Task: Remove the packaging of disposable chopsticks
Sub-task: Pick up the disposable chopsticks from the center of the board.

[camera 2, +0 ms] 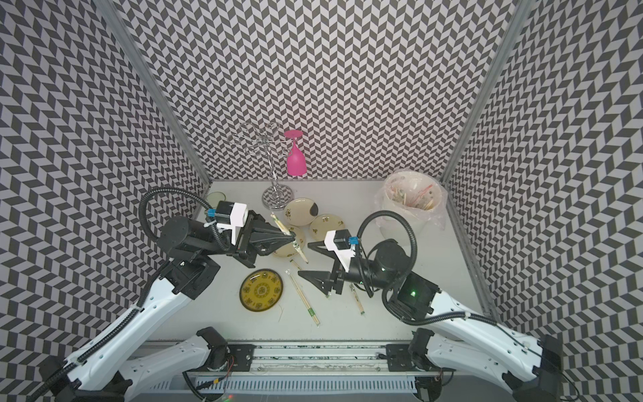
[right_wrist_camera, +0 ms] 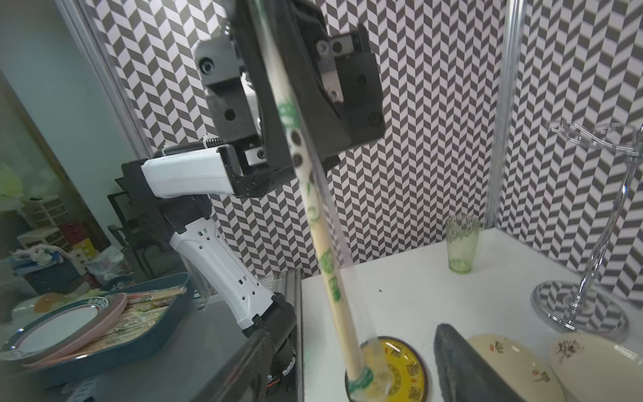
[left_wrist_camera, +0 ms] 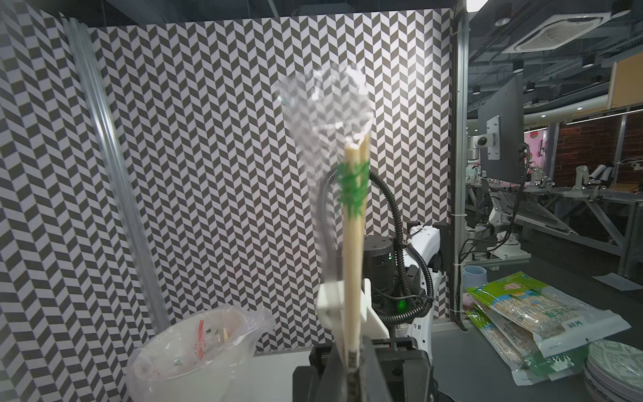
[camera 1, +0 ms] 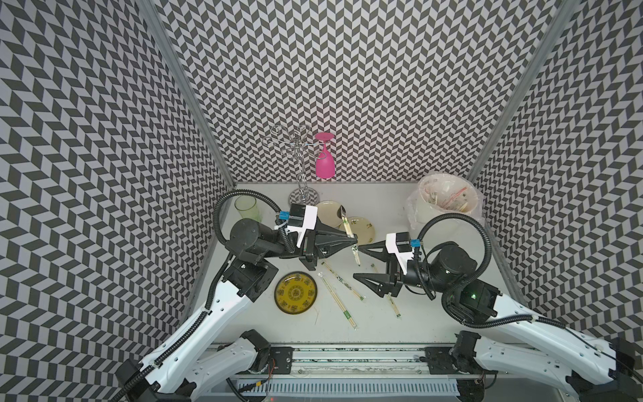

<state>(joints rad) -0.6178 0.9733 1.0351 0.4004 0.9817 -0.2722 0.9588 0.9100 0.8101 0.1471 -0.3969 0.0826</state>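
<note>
A translucent green tumbler (camera 1: 247,207) stands upright at the far left of the white worktop (camera 1: 382,334), near the back corner. Beside it the left claw (camera 1: 354,237) is closed tight. Its black wedge-shaped fingers pinch one wrapped pair partway along its length and hold it tilted above the worktop.

The chopsticks (left_wrist_camera: 353,250) are smooth, pale, straight wood. Their sleeve (left_wrist_camera: 323,104) is thin clear plastic printed with green leaves, and its loose end is crinkled and flared past the stick tips.

Nearer the front lies a glossy round yellow plate (camera 1: 295,291) with dark ornament. Just right of it, three more wrapped pairs lie flat:
- a green-banded pair (camera 1: 339,303);
- a black-and-white printed pair (camera 1: 342,280);
- a third pair (camera 1: 394,307), partly under the right arm.

At the back stands a chrome wire rack (camera 1: 303,200) on a mirrored disc base, with a matte pink goblet (camera 1: 325,163) hanging upside down from it. In front of the rack sits a cluster of shallow cream plates (camera 2: 299,212).

The right claw (camera 1: 358,262) is spread wide and grips nothing. In both top views the lower end of the held pair falls in the gap between its fingers; whether it touches a finger cannot be told.

At the far right a round white bin (camera 1: 428,215), lined with a crinkled clear bag (camera 1: 412,209), holds scraps.
</note>
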